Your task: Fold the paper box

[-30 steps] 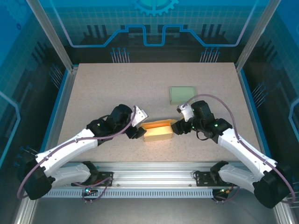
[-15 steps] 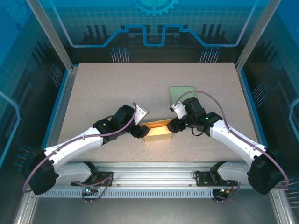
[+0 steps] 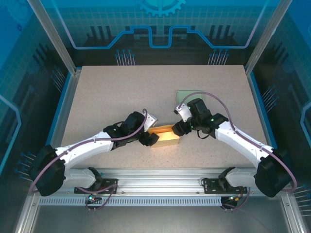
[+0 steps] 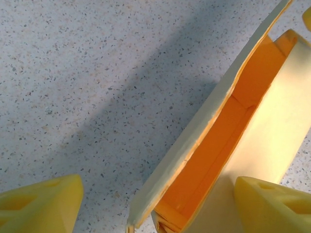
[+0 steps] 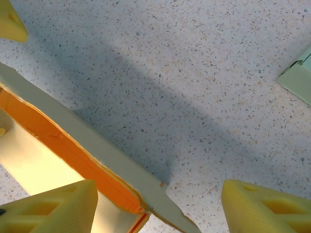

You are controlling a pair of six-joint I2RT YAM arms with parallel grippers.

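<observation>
Left gripper [image 3: 149, 139] and right gripper [image 3: 177, 129] flank the open paper box [image 3: 166, 140].
Both spread wide, grasping nothing; right arm partly hides a green sheet [image 5: 297, 80] behind.

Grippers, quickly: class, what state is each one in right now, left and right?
Left gripper: open, straddling a wall of the paper box, not clamped on it.
Right gripper: open, the paper box's edge in its gap, nothing gripped.

The top external camera is looking down on the whole desk [image 3: 121, 87] from high behind its near edge. Both wrist cameras are pointing down, close, sharing the paper box [image 4: 286, 126].
</observation>
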